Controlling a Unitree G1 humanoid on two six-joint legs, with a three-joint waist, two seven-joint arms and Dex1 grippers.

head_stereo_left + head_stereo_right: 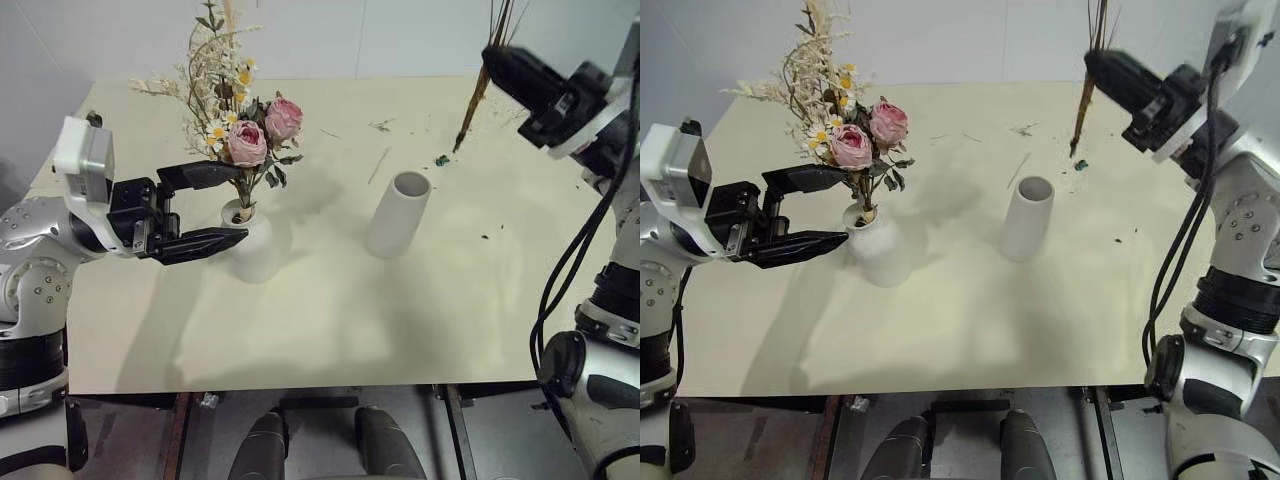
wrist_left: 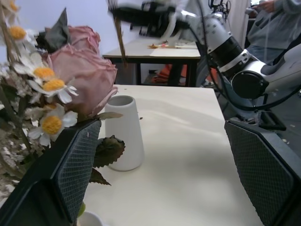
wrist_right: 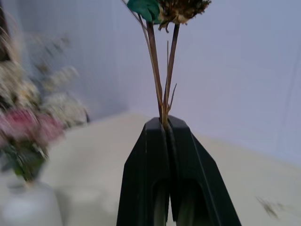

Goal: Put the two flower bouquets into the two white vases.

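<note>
We see the left gripper, jaws apart, flanking the squat white bottle-shaped vase holding the pink-rose bouquet; right gripper jaws clamp the thin brown-stemmed bunch beyond the white cylinder vase.

The cream surface carries a squat vase holding the rose bunch. At its three o'clock stands the cylinder vase. Twigs and scraps lie near twelve o'clock.

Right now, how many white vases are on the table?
2. The squat white bottle-shaped vase stands toward the table's left side, holding the large bunch of pink roses and daisies. The taller plain white cylinder vase stands empty near the middle. None appear hidden.
</note>
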